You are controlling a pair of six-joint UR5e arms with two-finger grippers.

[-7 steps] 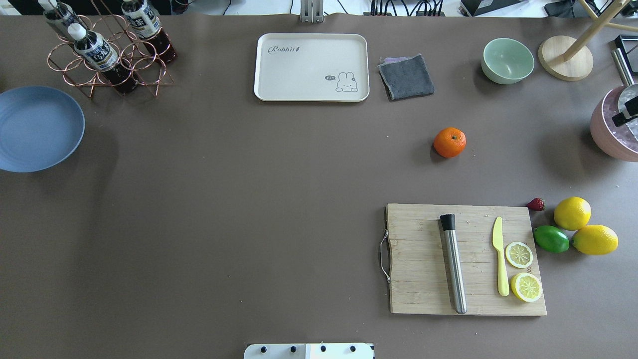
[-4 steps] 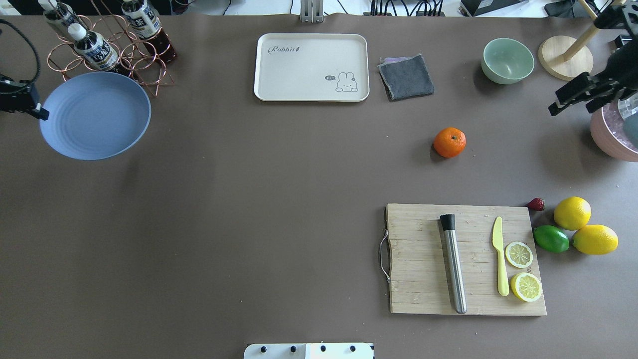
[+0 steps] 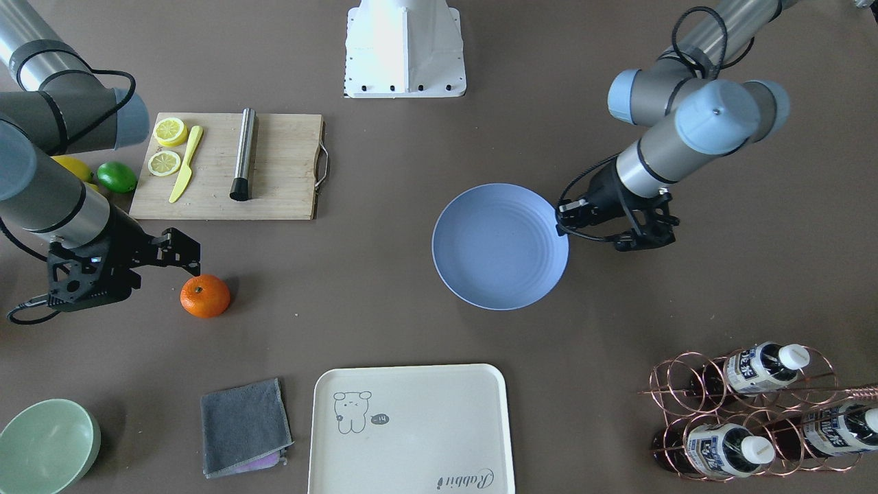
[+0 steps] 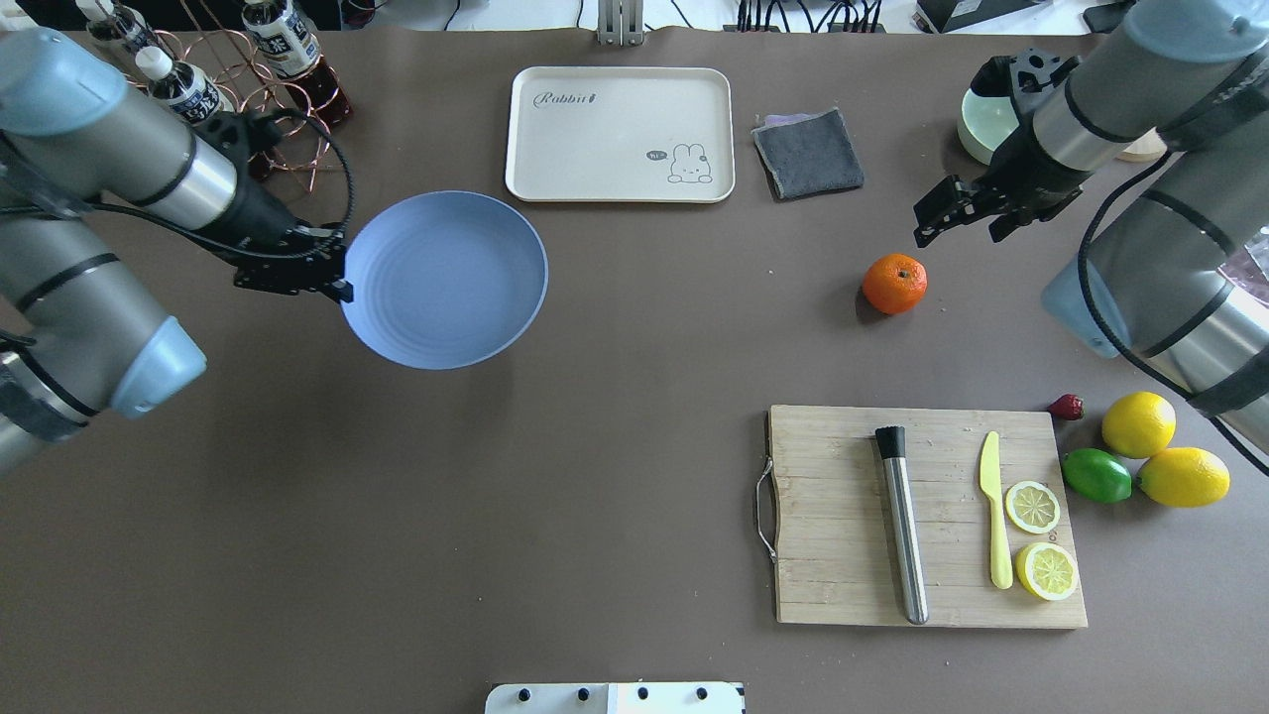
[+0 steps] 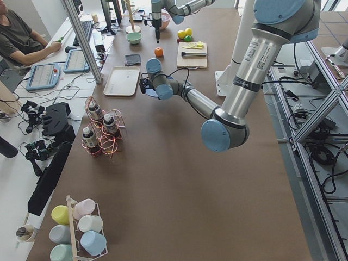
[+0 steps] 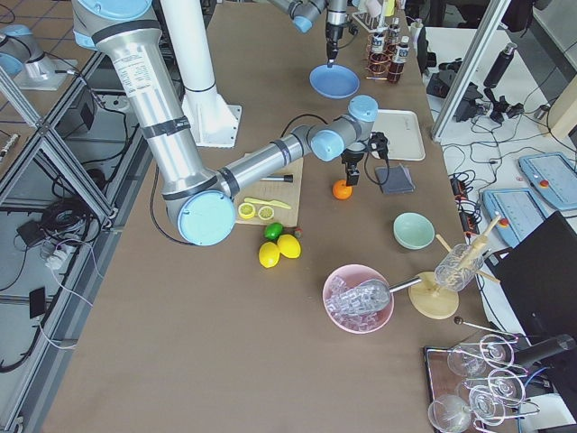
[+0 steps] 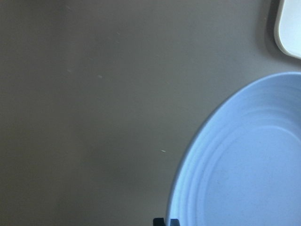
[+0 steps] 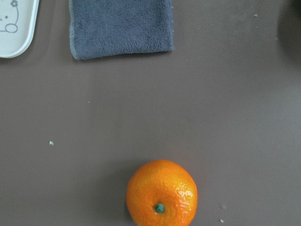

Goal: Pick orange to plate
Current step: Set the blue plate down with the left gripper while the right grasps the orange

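Overhead exterior: right gripper (image 4: 954,236) beside orange (image 4: 894,284)

Read "Rabbit" in grey cursive, printed in the far left corner of the cream tray (image 4: 595,149) lying at the middle of the table's (image 4: 496,496) far edge. Found a tiny speech bubble (image 4: 655,155) beside the rabbit drawing (image 4: 690,164) in the tray's near right corner, seeming to say "hi", too small to be sure of. Saw dark labels with white characters on the bottles (image 3: 758,368) in the copper rack (image 3: 686,392) at the table's far left corner, but could not make out a single word.
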